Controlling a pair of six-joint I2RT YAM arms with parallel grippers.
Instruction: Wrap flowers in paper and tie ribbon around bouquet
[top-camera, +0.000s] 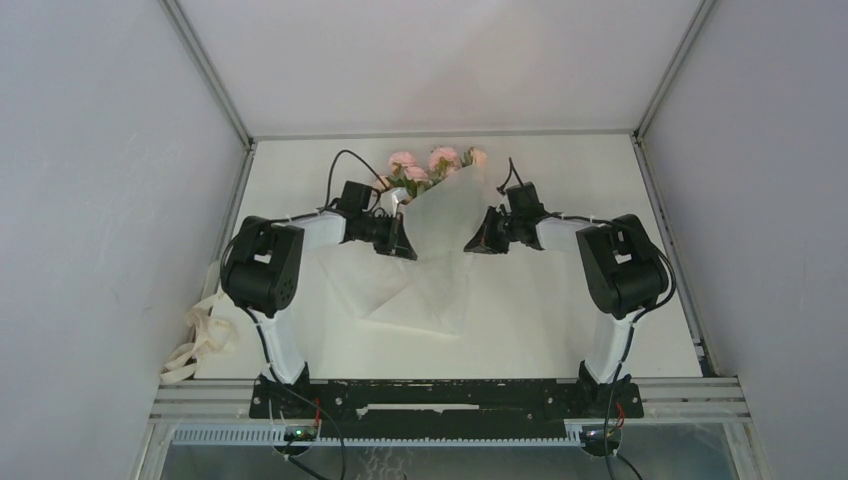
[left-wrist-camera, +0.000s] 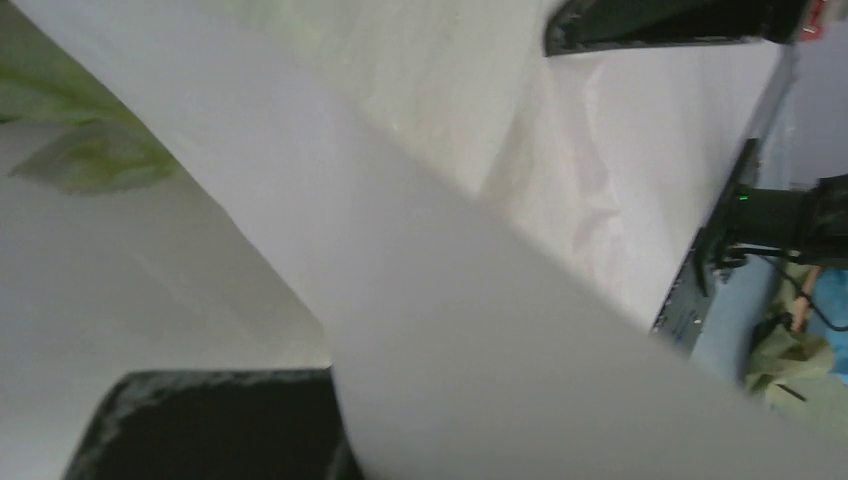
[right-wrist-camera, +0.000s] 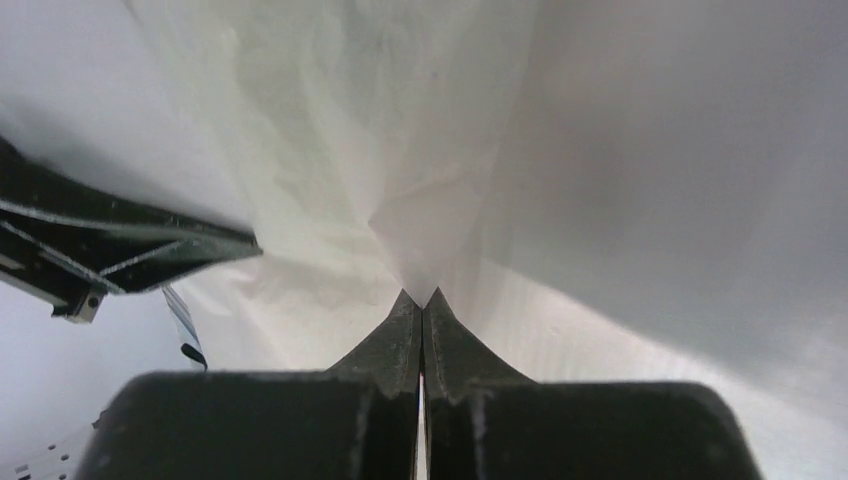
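Observation:
The paper (top-camera: 435, 250), a thin translucent white sheet, is lifted into a peak at mid-table between both grippers, its lower part lying on the table. Pink roses with green leaves, the flowers (top-camera: 430, 165), stick out behind its top edge; leaves (left-wrist-camera: 90, 160) show through the sheet. My left gripper (top-camera: 405, 240) is shut over the middle of the paper, and the sheet runs off beside its one visible finger (left-wrist-camera: 200, 425). My right gripper (right-wrist-camera: 422, 298) is shut, pinching a fold of the paper (right-wrist-camera: 420, 200) at its tips. The cream ribbon (top-camera: 200, 340) lies looped at the table's left edge.
Grey enclosure walls close in the table on the left, right and back. A black rail (top-camera: 450, 395) carrying both arm bases runs along the near edge. The two grippers face each other about a hand's width apart.

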